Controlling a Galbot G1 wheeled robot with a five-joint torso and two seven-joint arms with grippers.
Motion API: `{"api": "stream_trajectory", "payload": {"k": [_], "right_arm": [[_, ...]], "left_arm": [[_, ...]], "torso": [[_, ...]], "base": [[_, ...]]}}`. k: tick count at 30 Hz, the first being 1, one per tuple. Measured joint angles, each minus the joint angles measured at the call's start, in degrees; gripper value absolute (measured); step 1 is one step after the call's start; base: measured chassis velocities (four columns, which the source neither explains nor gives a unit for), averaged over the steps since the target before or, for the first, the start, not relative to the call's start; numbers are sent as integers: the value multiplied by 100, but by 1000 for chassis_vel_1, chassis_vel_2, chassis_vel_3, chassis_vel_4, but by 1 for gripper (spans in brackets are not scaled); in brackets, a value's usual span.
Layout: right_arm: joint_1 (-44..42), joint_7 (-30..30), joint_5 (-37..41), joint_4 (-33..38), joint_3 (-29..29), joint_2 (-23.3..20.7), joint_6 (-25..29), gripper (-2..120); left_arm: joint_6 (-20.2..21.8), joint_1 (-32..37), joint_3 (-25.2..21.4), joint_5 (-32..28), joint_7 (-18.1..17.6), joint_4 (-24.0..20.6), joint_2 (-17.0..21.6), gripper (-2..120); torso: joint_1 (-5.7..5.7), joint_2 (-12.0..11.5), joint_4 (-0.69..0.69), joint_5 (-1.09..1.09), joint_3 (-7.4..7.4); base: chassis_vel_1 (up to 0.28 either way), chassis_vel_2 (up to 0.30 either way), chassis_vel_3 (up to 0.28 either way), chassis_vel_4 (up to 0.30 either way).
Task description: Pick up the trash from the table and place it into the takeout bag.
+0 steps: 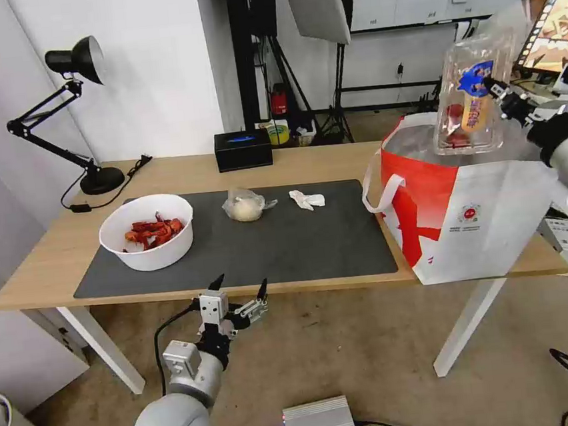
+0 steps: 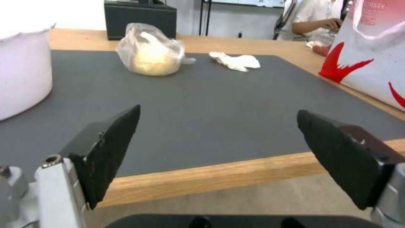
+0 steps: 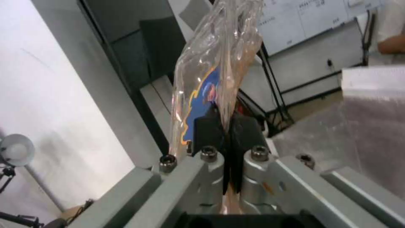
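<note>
Three pieces of trash are on the mat while I hold the fourth: my right gripper (image 3: 226, 126) has its fingers pressed together on one edge of the clear clamshell box (image 1: 470, 98), which hangs over the open mouth of the takeout bag (image 1: 472, 215) at the right end of the table (image 1: 48, 262). I judge the box light, thin and springy, so an edge pinch lets it swing and flex; it could slip. My left gripper (image 1: 239, 294) waits just off the near table edge, fingers spread wide and empty. On the mat, the white bowl (image 1: 146, 231) of red shells sits at the left; it looks stiff and heaviest, best taken by the rim. Right of it, the clear bag (image 1: 246, 204) with its lump is soft and slick, better pinched at its gathered top, and the tissue (image 1: 307, 199) nearby is featherlight.
</note>
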Motion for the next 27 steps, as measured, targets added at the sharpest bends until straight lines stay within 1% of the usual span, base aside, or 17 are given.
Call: {"api": "stream_trajectory", "payload": {"k": [4,16,22,27], "right_arm": [[-147,15,0,9,15,122,-9,0],[-226,29,-4,-24,33,135,40,0],[-164,15,82,-95,36,132,264,0],[-95,25,145,-159,25,130,305,0]], "left_arm": [[-13,-2,0,-12,0,2,15,100],[-38,23,14,-38,-15,1,11,100],[-45,52,22,-38,-17,-13,21,100],[-47,57,30,-37,-17,-13,23,100]], "torso": [[0,0,0,0,0],[0,0,0,0,0],[0,0,0,0,0],[0,0,0,0,0]], "base": [[0,0,0,0],[0,0,0,0],[0,0,0,0],[0,0,0,0]]}}
